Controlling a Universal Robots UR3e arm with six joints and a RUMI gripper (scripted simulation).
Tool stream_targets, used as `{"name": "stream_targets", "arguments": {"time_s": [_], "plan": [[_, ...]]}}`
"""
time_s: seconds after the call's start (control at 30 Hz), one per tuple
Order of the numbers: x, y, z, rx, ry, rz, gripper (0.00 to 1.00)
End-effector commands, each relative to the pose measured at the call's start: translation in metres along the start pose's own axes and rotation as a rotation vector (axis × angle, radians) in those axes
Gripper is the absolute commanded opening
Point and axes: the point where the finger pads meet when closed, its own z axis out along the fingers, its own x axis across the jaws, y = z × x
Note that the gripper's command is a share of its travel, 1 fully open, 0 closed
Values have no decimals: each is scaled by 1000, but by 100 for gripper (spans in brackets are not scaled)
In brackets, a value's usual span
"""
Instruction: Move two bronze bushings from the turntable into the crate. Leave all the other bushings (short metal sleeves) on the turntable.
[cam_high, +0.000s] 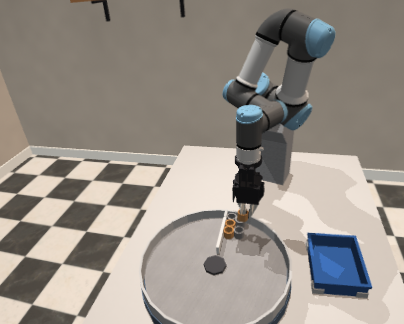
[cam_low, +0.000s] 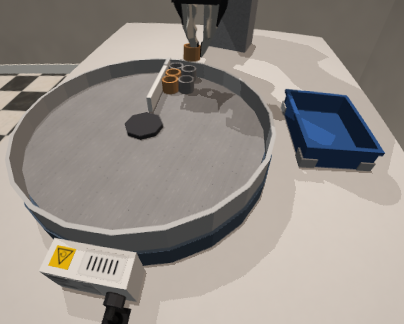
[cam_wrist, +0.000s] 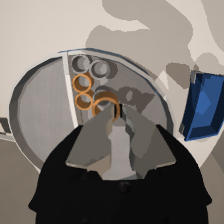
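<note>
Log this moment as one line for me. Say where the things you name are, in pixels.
gripper (cam_high: 244, 211) (cam_low: 195, 44) (cam_wrist: 117, 104): shut on raised bronze bushing (cam_high: 243, 218) (cam_low: 191, 53) (cam_wrist: 93, 108) | turntable (cam_high: 180, 280) (cam_low: 100, 175) (cam_wrist: 40, 100): two bronze, some grey bushings | crate (cam_high: 340, 288) (cam_low: 340, 158) (cam_wrist: 204, 102): no bushings visible

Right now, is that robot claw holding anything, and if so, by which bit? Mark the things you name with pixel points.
Yes: the gripper (cam_high: 247, 212) (cam_low: 198, 47) (cam_wrist: 117, 104) holds a short bronze-coloured metal ring (cam_high: 242, 217) (cam_low: 191, 53) (cam_wrist: 94, 106), pinched by one side of its wall near the top rim.

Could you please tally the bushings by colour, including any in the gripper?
Bronze bushings: 3 (two on the turntable, one held in the gripper)
Grey bushings: 3 (all on the turntable)
Total: 6
</note>
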Motion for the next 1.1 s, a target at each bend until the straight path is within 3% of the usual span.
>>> {"name": "stream_targets", "arguments": {"time_s": [0.0,1.07], "plan": [[4,1,0,-1,-2,-1,0],[48,9,0,-1,-2,-1,0]]}}
